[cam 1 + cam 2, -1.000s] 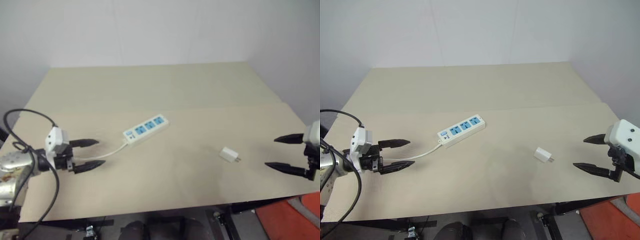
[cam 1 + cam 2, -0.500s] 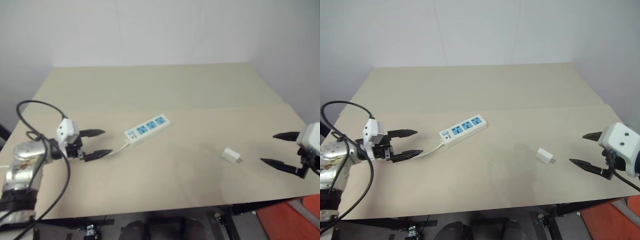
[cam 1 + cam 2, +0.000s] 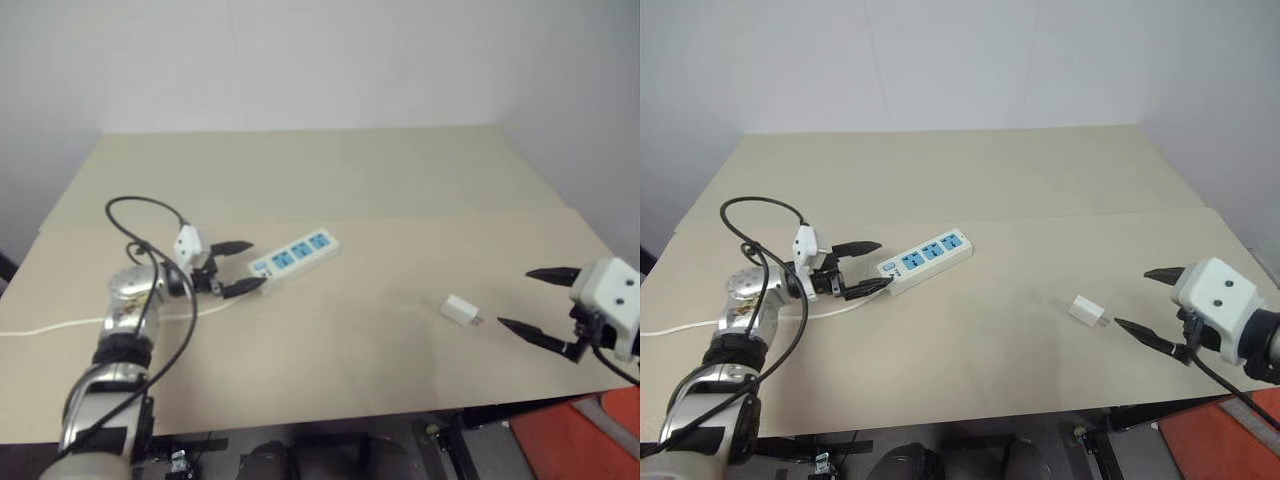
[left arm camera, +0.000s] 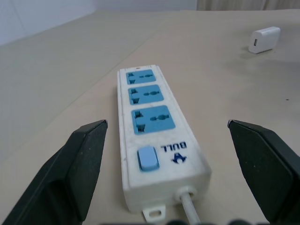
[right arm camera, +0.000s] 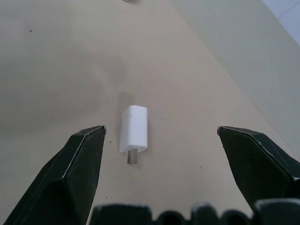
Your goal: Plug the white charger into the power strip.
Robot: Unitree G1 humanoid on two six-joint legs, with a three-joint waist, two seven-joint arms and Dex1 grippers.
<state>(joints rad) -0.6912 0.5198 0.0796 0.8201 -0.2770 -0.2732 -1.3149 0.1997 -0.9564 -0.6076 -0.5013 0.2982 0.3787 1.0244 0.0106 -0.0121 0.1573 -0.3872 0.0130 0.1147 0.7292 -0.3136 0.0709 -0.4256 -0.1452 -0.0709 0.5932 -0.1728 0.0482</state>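
Observation:
The power strip (image 3: pixel 293 258) lies left of the table's centre, a white bar with three blue socket faces (image 4: pixel 146 101) and a switch at its near-left end. My left gripper (image 3: pixel 243 266) is open just off that switch end, one finger on each side of it. The white charger (image 3: pixel 460 310) lies flat to the right, prongs toward the table's right edge. My right gripper (image 3: pixel 534 299) stands open a short way right of it. In the right wrist view the charger (image 5: pixel 133 129) sits ahead between the spread fingers.
The strip's thin white cord (image 3: pixel 60 324) trails left across the table to its left edge. The tan table (image 3: pixel 350 190) is bare behind the strip. Its front edge runs close below both arms, and its right edge is near my right gripper.
My left gripper moved forward and right along the cord, up to the strip's switch end. The right gripper shifted a little left toward the charger. Both stayed open.

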